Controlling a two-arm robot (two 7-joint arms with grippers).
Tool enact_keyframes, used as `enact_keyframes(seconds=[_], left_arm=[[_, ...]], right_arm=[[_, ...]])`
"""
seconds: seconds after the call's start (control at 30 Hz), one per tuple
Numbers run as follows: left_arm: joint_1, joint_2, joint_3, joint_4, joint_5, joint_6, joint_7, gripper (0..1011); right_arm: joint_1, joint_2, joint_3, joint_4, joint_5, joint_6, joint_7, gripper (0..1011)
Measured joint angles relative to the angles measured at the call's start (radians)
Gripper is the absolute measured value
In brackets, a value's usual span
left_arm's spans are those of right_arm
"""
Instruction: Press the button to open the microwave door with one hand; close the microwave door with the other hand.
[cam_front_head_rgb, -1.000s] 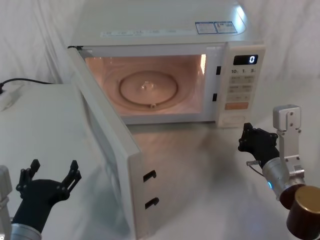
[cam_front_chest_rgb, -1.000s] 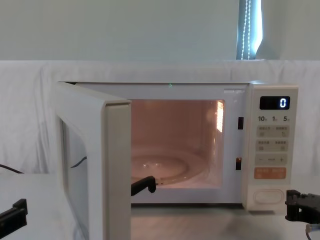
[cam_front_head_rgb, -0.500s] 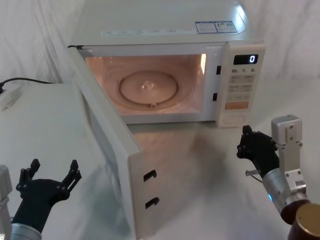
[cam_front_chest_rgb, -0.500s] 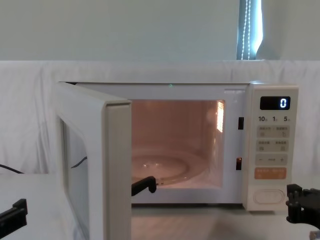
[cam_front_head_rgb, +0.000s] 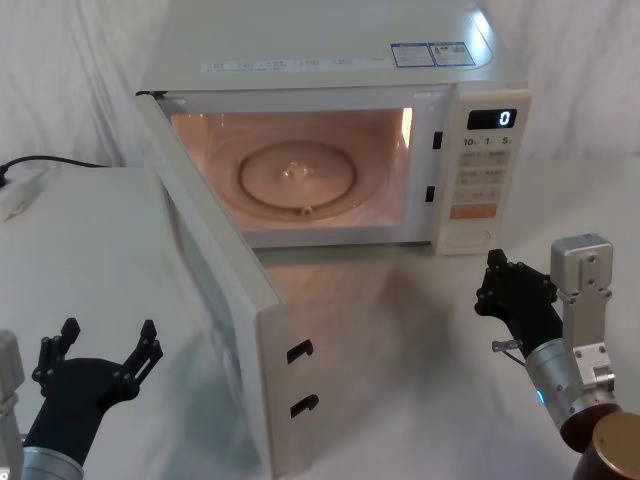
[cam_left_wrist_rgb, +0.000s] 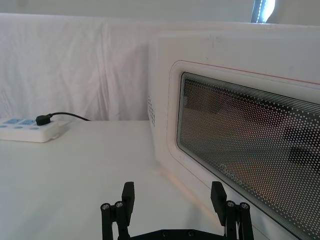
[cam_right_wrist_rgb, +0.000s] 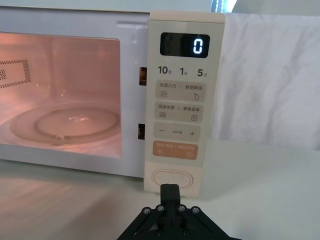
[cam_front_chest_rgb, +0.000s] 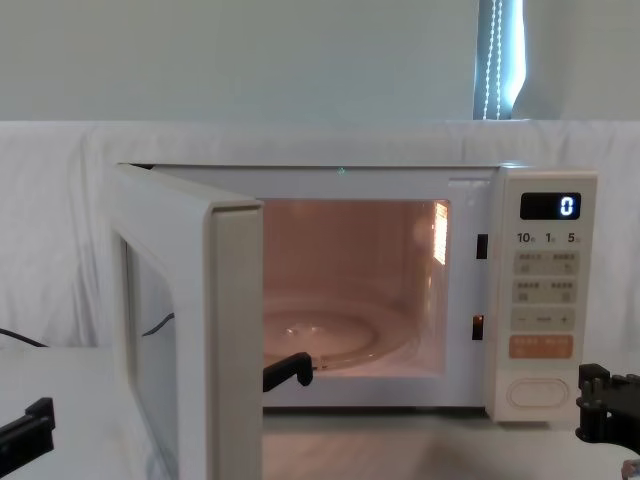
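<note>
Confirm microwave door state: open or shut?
Open. The microwave door is swung wide toward the robot's left, exposing the lit cavity and glass turntable.

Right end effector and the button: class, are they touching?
Apart. The head view shows bare table between the right end effector and the button; the right wrist view agrees.
</note>
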Motion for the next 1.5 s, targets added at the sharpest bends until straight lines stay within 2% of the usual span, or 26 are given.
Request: enact_keyframes(seconds=[0.93,1.27,1.3,1.5], left_arm=[[0.000,0.000,0.000,0.000,0.000,0.000,0.000,992],[0.000,0.000,0.000,0.000,0.000,0.000,0.000,748],[0.000,0.000,0.000,0.000,0.000,0.000,0.000,690],[0.000,0.000,0.000,0.000,0.000,0.000,0.000,503]], right_arm=[[-0.001,0.001,0.000,-0.003,0.000,0.003,0.001,0],[-0.001,0.001,0.000,-0.003,-0.001,0.004,0.001,0],[-0.001,0.001,0.000,-0.003,-0.001,0.004,0.001,0],[-0.001,0.001,0.000,-0.003,-0.001,0.004,0.001,0]])
